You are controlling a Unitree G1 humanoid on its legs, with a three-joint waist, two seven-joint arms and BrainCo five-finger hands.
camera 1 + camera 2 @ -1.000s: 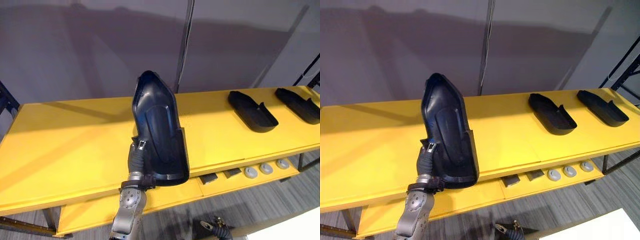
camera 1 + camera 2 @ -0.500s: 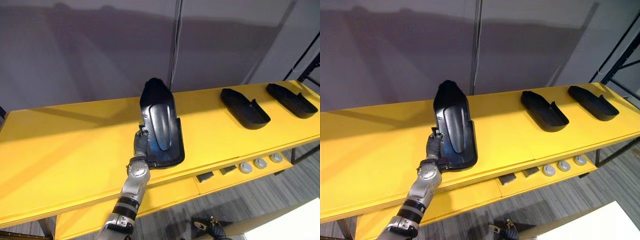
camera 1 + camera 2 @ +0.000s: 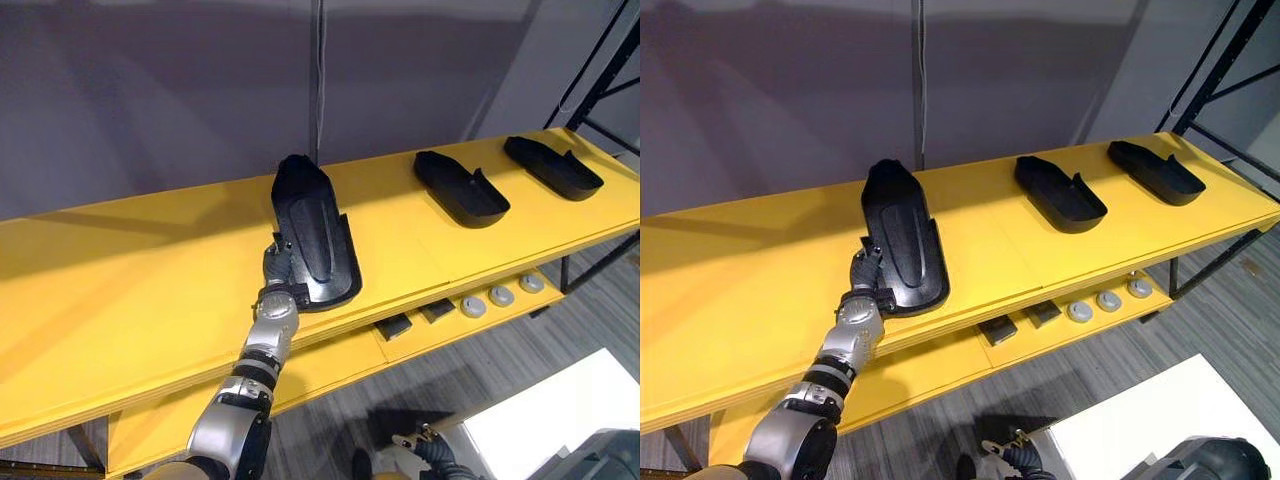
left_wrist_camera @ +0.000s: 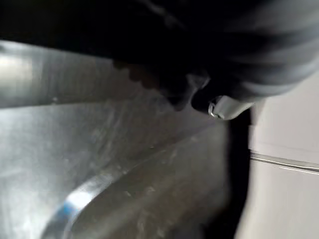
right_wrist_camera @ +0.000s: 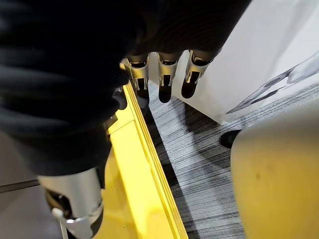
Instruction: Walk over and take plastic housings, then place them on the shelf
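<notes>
Left hand (image 3: pixel 866 270) grips the housing (image 3: pixel 902 240) held above the shelf (image 3: pixel 730 290) (fingertips hidden under its edge); right hand (image 5: pixel 166 82) hangs relaxed, empty.

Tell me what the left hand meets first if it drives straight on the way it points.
The black housing it grips, held lengthwise ahead of the left hand above the yellow shelf; beyond that, probably the grey wall, though depth is unclear.

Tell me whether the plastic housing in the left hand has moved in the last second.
Yes. Gripped by the left hand, the plastic housing stood raised across the yellow shelf's front edge; now it is lower and farther in, still held above the shelf.
</notes>
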